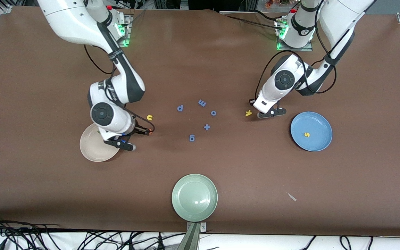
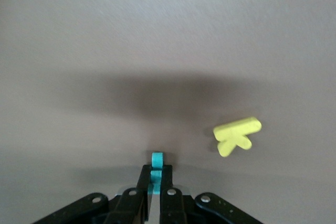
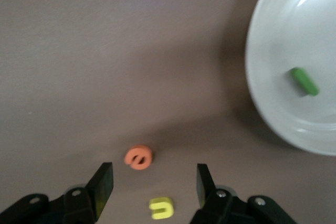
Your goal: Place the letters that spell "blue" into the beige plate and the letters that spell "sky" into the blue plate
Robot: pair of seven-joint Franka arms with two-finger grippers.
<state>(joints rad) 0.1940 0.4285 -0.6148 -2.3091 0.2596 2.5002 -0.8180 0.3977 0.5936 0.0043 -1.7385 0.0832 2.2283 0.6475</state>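
Teal "y" (image 2: 156,162) — between left jaws

beige plate (image 1: 92,152): right arm is covering part of it
teal letter (image 2: 156,161): left gripper's fingers are hiding its lower part

free: we see bare table (image 1: 221,62) at 12 o'clock of blue letters (image 1: 201,103) | obstacle: green plate (image 1: 194,197) at 6 o'clock of them
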